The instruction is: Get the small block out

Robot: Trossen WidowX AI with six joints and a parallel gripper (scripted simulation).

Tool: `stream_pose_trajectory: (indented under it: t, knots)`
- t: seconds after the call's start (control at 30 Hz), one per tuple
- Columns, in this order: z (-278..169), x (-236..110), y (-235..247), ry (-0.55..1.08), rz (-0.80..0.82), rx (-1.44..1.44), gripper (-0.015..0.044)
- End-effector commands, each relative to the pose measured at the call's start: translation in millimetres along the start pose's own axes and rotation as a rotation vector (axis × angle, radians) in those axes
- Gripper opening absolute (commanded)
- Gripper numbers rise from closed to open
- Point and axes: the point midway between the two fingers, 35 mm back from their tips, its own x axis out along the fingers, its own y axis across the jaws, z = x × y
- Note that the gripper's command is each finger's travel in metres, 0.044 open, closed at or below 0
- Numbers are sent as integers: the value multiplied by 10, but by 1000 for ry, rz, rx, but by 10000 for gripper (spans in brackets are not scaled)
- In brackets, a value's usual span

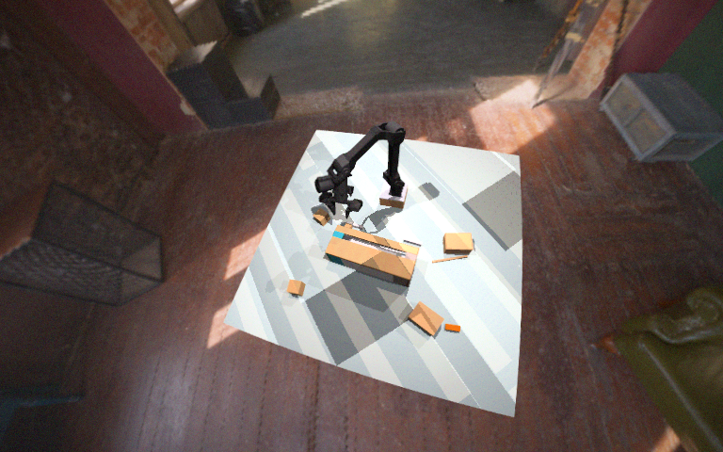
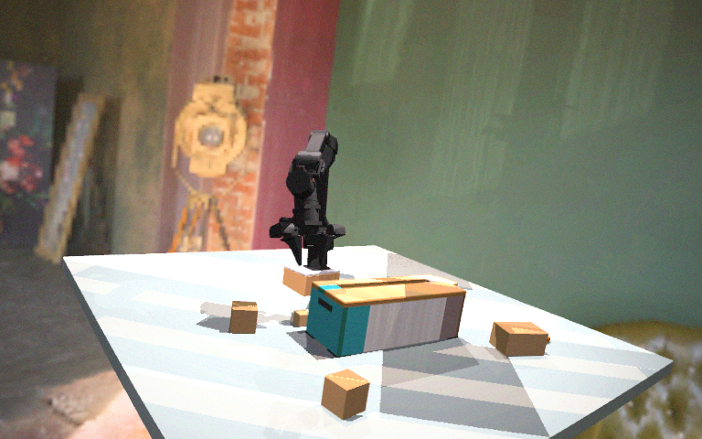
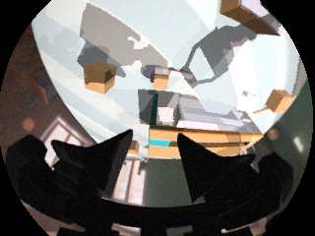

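Observation:
The long box (image 1: 367, 258) (image 2: 403, 315) (image 3: 197, 121) has a wooden top and a teal end (image 2: 336, 323) with a dark slot. A small tan block (image 2: 299, 316) (image 3: 160, 79) lies on the table (image 1: 479, 351) just outside that teal end, apart from the box. In the top view my arm hides it. My gripper (image 1: 344, 213) (image 2: 309, 254) (image 3: 156, 134) hangs open and empty above the teal end of the box, a little above its top. I see no block inside the box.
Larger tan blocks lie around: one left of the gripper (image 1: 321, 216) (image 2: 243, 316), one at the front left (image 1: 296, 286) (image 2: 344, 393), one at the front right (image 1: 425, 317) (image 2: 517, 337), one right of the box (image 1: 458, 242). A thin orange stick (image 1: 449, 259) lies nearby.

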Motion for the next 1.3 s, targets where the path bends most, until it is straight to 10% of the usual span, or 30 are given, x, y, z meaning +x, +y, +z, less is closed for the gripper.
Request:
stream_pose_trajectory:
  t: [0.0,0.13,1.27]
  knots:
    - [133,322,0,-8,-9,13,285]
    - [375,783,-33,-8,-10,13,285]
    - [571,1224,-35,-9,-10,12,285]
